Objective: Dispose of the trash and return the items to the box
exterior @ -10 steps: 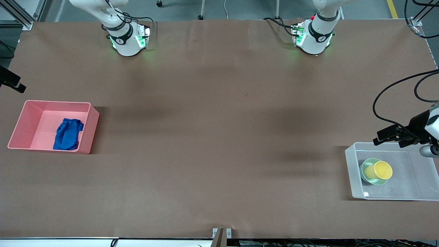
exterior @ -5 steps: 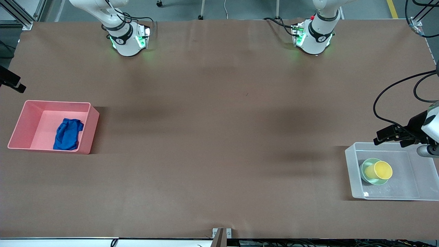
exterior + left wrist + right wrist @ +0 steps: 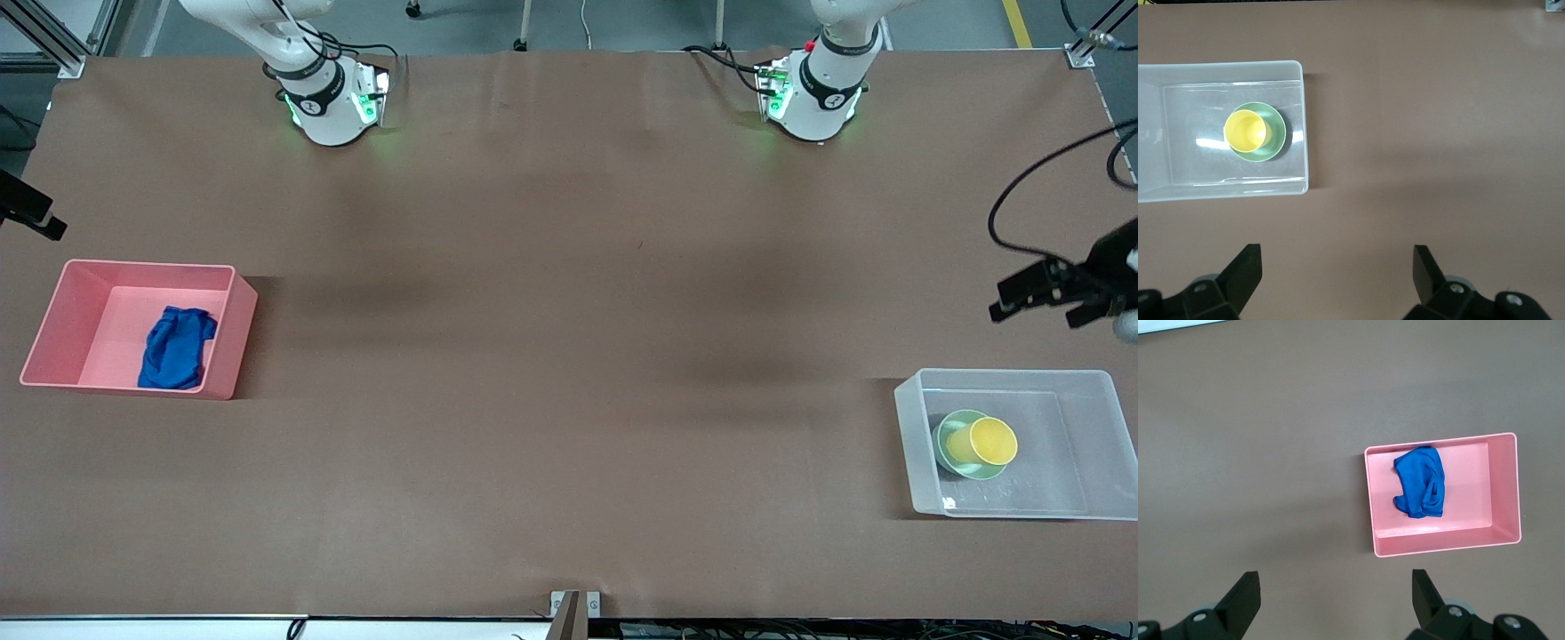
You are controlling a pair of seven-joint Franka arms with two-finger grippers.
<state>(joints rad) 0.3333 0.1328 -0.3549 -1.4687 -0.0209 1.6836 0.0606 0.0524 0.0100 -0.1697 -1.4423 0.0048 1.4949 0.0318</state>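
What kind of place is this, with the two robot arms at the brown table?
Probably a robotics lab: a paper-covered table, a pink bin and clear tub set for sorting, and aluminium framing at the corner.

A brown surface (image 3: 569, 356) carries a pink bin (image 3: 227, 347) at the right arm's end and a clear tub (image 3: 909, 418) at the left arm's end, well apart. Both arm bases (image 3: 333, 107) stand along its edge farthest from the front camera.
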